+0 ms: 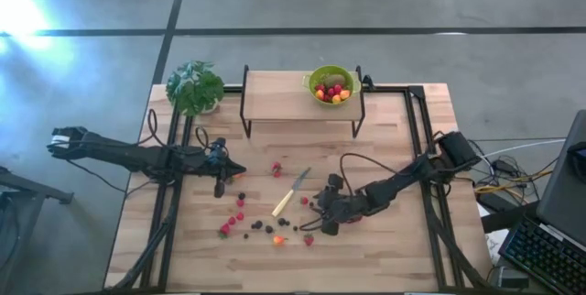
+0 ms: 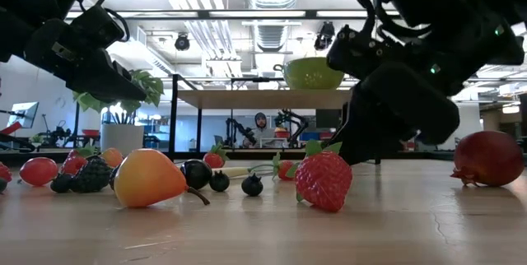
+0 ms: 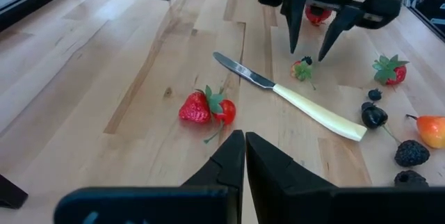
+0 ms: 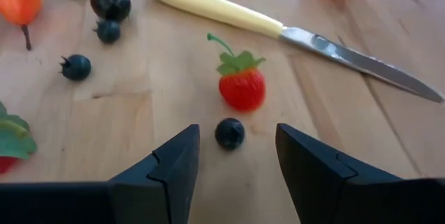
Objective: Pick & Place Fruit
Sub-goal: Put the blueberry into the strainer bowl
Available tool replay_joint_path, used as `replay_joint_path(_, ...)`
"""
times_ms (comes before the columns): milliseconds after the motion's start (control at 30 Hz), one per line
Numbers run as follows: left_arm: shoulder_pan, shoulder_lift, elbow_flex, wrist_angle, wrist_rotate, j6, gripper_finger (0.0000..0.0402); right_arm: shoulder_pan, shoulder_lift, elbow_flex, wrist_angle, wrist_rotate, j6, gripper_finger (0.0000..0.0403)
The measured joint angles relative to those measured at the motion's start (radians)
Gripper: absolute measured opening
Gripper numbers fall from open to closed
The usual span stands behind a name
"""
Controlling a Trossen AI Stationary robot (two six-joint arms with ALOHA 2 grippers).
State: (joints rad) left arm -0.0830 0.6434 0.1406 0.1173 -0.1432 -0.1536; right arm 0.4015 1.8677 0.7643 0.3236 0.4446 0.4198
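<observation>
Fruit pieces lie scattered on the wooden table [image 1: 394,258]: red strawberries [image 1: 226,229], dark berries [image 1: 257,226] and an orange piece [image 1: 277,239]. My right gripper [image 4: 233,161] is open, low over the table and slanting down. A small dark berry [image 4: 229,133] lies just ahead of the gap between its fingers, and a small strawberry [image 4: 242,85] lies beyond that. In the left wrist view my right gripper [image 3: 311,50] hangs above that strawberry [image 3: 302,69]. My left gripper [image 3: 245,147] is shut above the table's left part, short of two strawberries [image 3: 207,107].
A pale-handled knife [image 1: 291,192] lies mid-table among the fruit. A green bowl [image 1: 330,84] holding fruit stands on a raised wooden shelf [image 1: 275,98] at the back, with a potted plant [image 1: 194,86] to its left. A larger red fruit [image 2: 488,158] lies at the right.
</observation>
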Motion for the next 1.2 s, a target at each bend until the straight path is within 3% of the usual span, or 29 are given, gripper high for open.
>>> replay_joint_path(500,0.0,0.001,0.0,-0.002,0.0,0.0,0.002,0.0,0.109,0.053,0.07,0.003,-0.001,0.0133)
replay_joint_path(1000,0.0,0.002,0.0,-0.005,0.0,0.0,0.002,0.0,0.044,0.047,-0.04,-0.013,-0.03,0.0065)
replay_joint_path(1200,0.0,0.002,0.0,-0.006,0.0,0.0,0.002,0.0,0.043,0.047,-0.04,-0.011,-0.027,0.0055)
